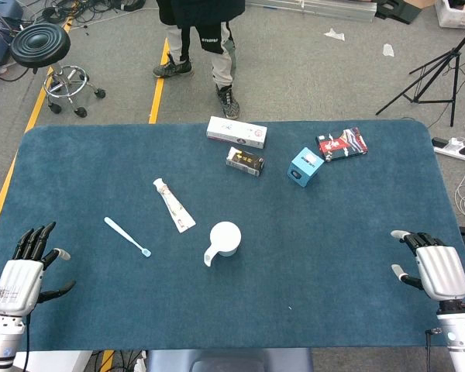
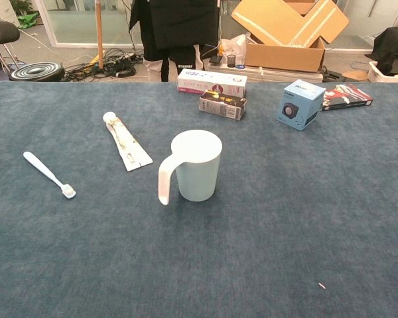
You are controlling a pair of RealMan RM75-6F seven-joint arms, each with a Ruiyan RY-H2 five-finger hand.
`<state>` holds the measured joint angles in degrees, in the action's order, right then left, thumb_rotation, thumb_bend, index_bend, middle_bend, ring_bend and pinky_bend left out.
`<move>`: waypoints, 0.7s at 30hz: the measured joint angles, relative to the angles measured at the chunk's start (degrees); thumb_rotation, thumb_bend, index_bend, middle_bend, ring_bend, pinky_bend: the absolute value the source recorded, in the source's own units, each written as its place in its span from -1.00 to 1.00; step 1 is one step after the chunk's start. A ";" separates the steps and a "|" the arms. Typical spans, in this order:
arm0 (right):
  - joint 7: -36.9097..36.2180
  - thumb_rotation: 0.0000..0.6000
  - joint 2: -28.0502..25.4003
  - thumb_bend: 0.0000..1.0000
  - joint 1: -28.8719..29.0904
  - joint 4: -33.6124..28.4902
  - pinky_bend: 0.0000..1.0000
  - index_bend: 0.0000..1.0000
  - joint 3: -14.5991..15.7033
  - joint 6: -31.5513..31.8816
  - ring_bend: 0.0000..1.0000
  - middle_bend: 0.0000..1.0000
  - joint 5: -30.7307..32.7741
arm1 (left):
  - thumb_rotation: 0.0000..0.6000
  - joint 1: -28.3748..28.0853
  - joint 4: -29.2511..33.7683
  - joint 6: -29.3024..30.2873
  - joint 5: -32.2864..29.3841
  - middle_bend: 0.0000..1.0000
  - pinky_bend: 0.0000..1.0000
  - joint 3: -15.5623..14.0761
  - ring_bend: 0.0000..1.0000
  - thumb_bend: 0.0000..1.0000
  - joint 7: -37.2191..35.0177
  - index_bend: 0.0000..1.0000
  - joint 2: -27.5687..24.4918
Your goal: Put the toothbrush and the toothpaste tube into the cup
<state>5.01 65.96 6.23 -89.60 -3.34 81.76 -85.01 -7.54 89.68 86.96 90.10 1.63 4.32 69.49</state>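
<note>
A pale cup (image 1: 225, 239) (image 2: 196, 165) with a handle stands upright near the table's middle. Left of it the white toothpaste tube (image 1: 174, 204) (image 2: 127, 141) lies flat, cap end away from me. Further left the light toothbrush (image 1: 127, 236) (image 2: 48, 173) lies flat on the cloth. My left hand (image 1: 25, 270) hovers above the near left corner, fingers spread, holding nothing. My right hand (image 1: 434, 268) hovers above the near right edge, fingers apart and empty. Neither hand shows in the chest view.
Along the far side of the blue table (image 1: 333, 232) lie a white box (image 1: 236, 132), a dark box (image 1: 245, 160), a blue cube box (image 1: 305, 167) and a red-black packet (image 1: 342, 145). A person (image 1: 201, 39) stands behind the table.
</note>
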 measured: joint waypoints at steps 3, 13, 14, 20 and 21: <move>0.11 1.00 0.06 -0.68 -0.06 -0.03 -0.05 -0.33 0.05 0.15 -0.32 -0.16 -0.08 | 1.00 -0.02 0.01 -0.09 0.06 -0.91 -1.00 -0.03 -1.00 -1.00 -0.03 -0.11 -0.05; -1.21 1.00 -0.27 -0.69 -0.57 -0.27 -0.05 -0.33 -0.08 1.35 -0.32 -0.16 -0.29 | 1.00 -0.55 -0.18 -1.32 0.77 -0.91 -1.00 -0.58 -1.00 -1.00 -0.72 -0.11 -0.02; -1.40 1.00 -0.35 -0.69 -0.64 -0.29 -0.05 -0.33 -0.13 1.55 -0.32 -0.16 -0.31 | 1.00 -0.64 -0.22 -1.52 0.99 -0.91 -1.00 -0.75 -1.00 -1.00 -0.75 -0.11 -0.04; -2.53 1.00 -0.86 -0.69 -1.32 -0.56 -0.05 -0.33 -0.29 3.18 -0.32 -0.16 -0.77 | 1.00 -1.45 0.75 -2.55 2.94 -0.92 -1.00 -1.65 -1.00 -1.00 -3.29 -0.11 -0.86; -2.69 1.00 -0.94 -0.69 -1.43 -0.61 -0.05 -0.33 -0.30 3.44 -0.32 -0.16 -0.89 | 1.00 -1.73 0.98 -2.77 3.42 -0.93 -1.00 -1.76 -1.00 -1.00 -3.68 -0.11 -1.09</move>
<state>2.32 65.01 4.79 -90.20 -3.65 85.20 -85.90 -9.27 90.66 84.18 93.52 -0.12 0.64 68.40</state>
